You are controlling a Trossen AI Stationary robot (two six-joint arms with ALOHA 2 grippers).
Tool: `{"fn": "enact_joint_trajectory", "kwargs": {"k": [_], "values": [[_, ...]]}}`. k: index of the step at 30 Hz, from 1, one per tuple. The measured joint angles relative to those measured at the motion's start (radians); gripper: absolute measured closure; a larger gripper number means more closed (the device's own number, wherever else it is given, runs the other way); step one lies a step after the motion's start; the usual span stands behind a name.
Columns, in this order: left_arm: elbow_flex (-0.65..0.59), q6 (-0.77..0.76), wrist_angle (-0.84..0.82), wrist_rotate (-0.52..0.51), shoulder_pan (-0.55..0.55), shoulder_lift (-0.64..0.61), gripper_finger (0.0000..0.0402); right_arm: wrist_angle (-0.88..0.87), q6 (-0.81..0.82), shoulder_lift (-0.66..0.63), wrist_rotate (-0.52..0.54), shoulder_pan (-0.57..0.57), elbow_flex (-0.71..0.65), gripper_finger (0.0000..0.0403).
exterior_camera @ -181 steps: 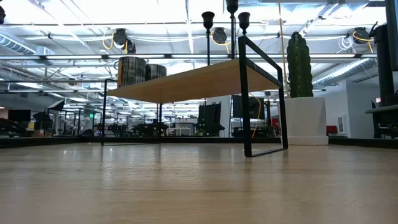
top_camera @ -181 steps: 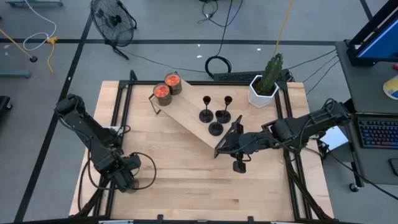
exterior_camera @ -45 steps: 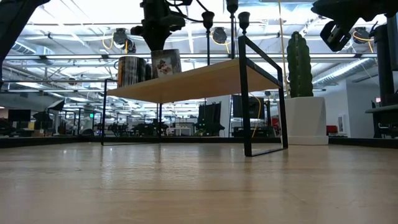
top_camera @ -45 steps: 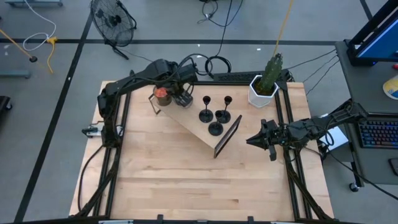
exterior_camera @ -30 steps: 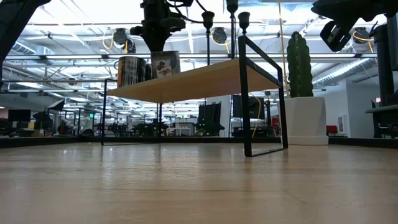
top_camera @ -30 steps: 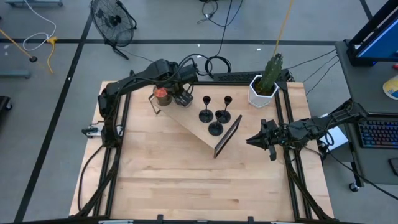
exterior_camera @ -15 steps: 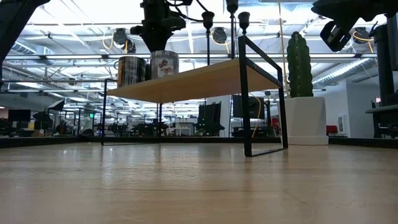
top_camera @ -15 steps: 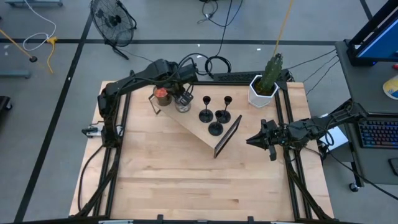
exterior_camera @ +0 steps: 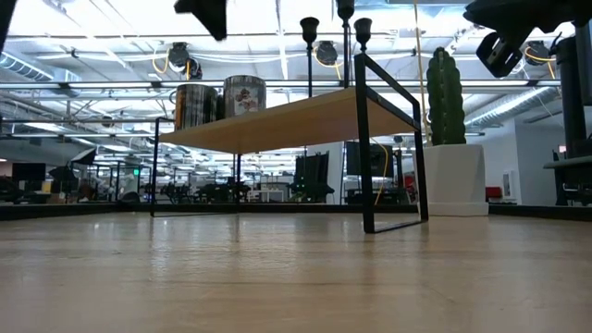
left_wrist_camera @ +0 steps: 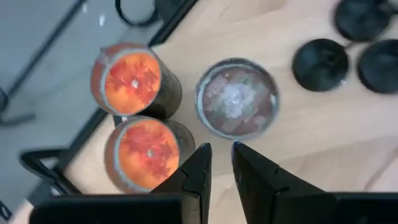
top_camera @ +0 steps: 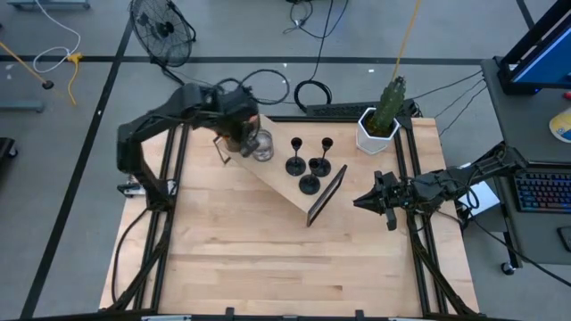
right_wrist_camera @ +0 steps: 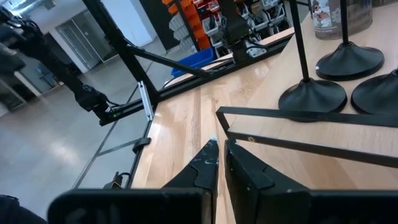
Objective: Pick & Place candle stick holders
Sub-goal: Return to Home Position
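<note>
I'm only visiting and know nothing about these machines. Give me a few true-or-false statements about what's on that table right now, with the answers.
1. Three black candle stick holders stand on the wooden shelf. True.
2. The cactus sits on the shelf. False: its white pot stands on the table, beside the shelf.
3. The right pincer holds a candle stick holder. False: it is shut on nothing, off to the side of the shelf.
4. Two orange-filled jars and one silvery-grey jar stand together at one end of the shelf. True.
5. The left pincer grips the silvery-grey jar. False: it hangs above the jars, touching none.
</note>
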Motion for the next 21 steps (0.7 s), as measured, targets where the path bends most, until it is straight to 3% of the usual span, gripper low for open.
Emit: {"fn": "enact_joint_trajectory", "kwargs": {"k": [5,9,21], "values": [[-0.030,0.026,0.020,-0.088,-0.090,-0.081,0.0332,-0.022,-0.007,-0.021,-0.026,0.000,0.000,0.0385],[-0.156,-0.047,0.089,-0.133,-0.165,-0.181,0.0332,-0.096,-0.014,-0.066,-0.026,0.000,0.001,0.0385],[-0.954,-0.394,0.649,-0.141,-0.469,-0.630,0.0332,-0.267,-0.011,-0.229,-0.026,0.000,0.001,0.0385]]}}
